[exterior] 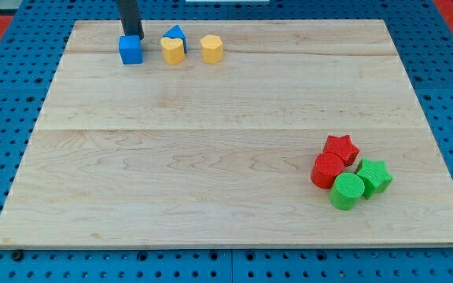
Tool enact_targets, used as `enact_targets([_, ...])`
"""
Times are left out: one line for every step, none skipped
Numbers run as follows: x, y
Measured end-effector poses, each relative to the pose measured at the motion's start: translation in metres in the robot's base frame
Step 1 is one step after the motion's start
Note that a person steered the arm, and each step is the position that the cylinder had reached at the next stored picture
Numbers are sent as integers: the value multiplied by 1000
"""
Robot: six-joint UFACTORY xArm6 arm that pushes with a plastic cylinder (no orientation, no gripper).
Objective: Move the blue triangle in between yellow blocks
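The blue triangle sits near the view's top left, just behind and touching a yellow heart-shaped block. A yellow hexagon block stands a little to the right of them, with a small gap. A blue cube is to the left of the yellow heart. My rod comes down from the view's top, and my tip is right behind the blue cube, at its top edge, left of the blue triangle.
A wooden board lies on a blue pegboard. At the lower right is a cluster: a red star, a red cylinder, a green star and a green cylinder.
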State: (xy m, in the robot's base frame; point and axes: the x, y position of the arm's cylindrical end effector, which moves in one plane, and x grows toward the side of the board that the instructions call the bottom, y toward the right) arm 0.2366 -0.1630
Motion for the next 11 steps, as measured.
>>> enact_targets([0, 25])
enact_targets([0, 42])
enact_targets([-9, 42])
enact_targets([-11, 42])
enact_targets([-11, 45])
enact_targets([-11, 56])
enact_targets([-13, 71])
enact_targets([-13, 92])
enact_targets([-12, 97])
enact_targets([-7, 97])
enact_targets([-7, 97])
